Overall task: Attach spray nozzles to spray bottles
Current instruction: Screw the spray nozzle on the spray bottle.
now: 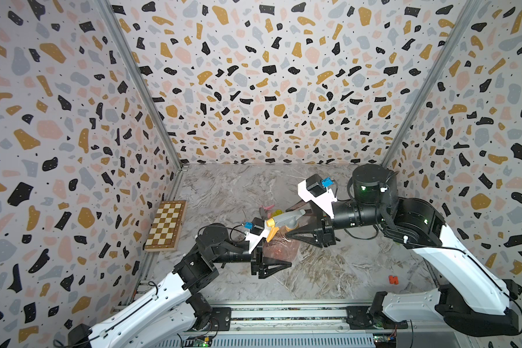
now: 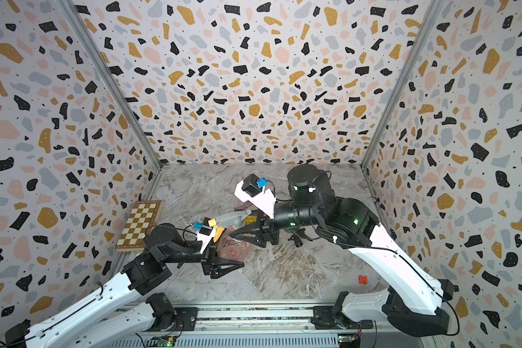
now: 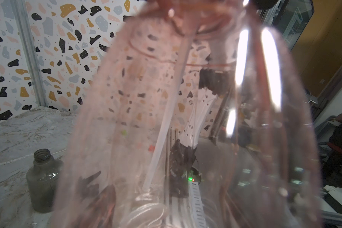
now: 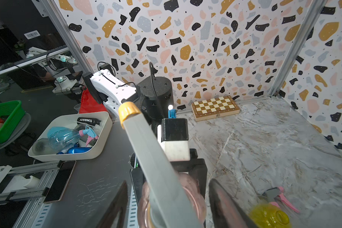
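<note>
Nearest the front edge, one small red piece (image 1: 392, 279) lies on the table (image 1: 329, 271). Behind it the left gripper (image 1: 276, 260) is clamped on the belly of the pink bottle (image 1: 284, 250), the first of three bottles. One orange-trigger nozzle (image 1: 284, 219) sits on that bottle's neck with its dip tube (image 3: 162, 128) inside, and the right gripper (image 1: 287, 221) straddles the nozzle, jaws parted, a gap on each side in the right wrist view. Farther back, the yellow bottle (image 4: 269, 217) and a second, pink-trigger nozzle (image 4: 274, 194) are close together, the grey bottle (image 3: 43, 177) stands upright and uncapped, and one chessboard (image 1: 165, 226) rests at the left wall.
</note>
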